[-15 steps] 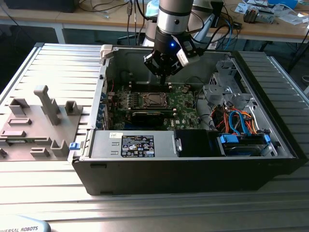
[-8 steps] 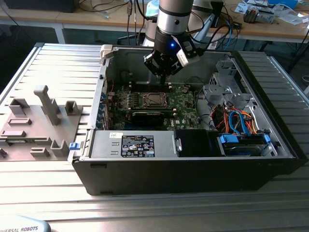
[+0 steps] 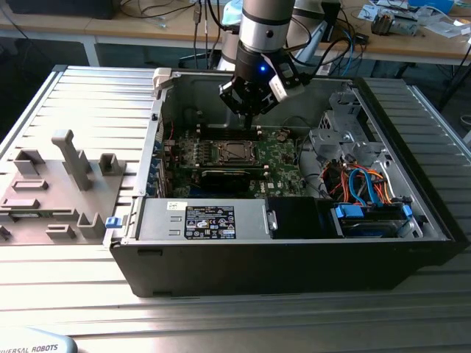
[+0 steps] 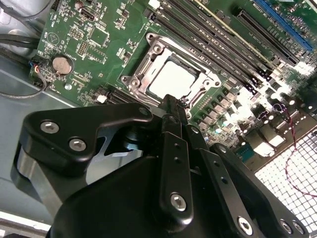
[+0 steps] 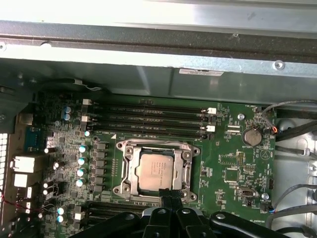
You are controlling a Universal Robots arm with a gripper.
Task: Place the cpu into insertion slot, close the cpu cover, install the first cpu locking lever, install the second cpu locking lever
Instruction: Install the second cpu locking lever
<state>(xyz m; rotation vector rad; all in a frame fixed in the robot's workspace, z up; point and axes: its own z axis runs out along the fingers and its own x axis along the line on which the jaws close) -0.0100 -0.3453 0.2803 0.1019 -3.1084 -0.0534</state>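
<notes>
The cpu (image 5: 154, 171) lies flat in the insertion slot (image 5: 120, 189) on the green board, its silver-grey top showing through the square opening of the cpu cover (image 5: 128, 166). The cover lies down flat around the chip. My gripper (image 5: 168, 198) hangs just above the slot's edge, fingers pressed together with nothing between them. In the second wrist view the black fingertips (image 4: 171, 110) sit right at the rim of the cover (image 4: 148, 62), beside the cpu (image 4: 173, 79). In the exterior view the gripper (image 3: 249, 123) stands over the far side of the slot (image 3: 232, 152), inside the open computer case.
Long black memory slots (image 5: 148, 119) run along one side of the socket, and a coin battery (image 5: 252, 135) sits nearby. A black expansion card (image 3: 232, 176), a power supply (image 3: 202, 220) and a drive cage with coloured cables (image 3: 360, 184) crowd the case. A grey parts fixture (image 3: 59, 184) stands at the exterior view's left.
</notes>
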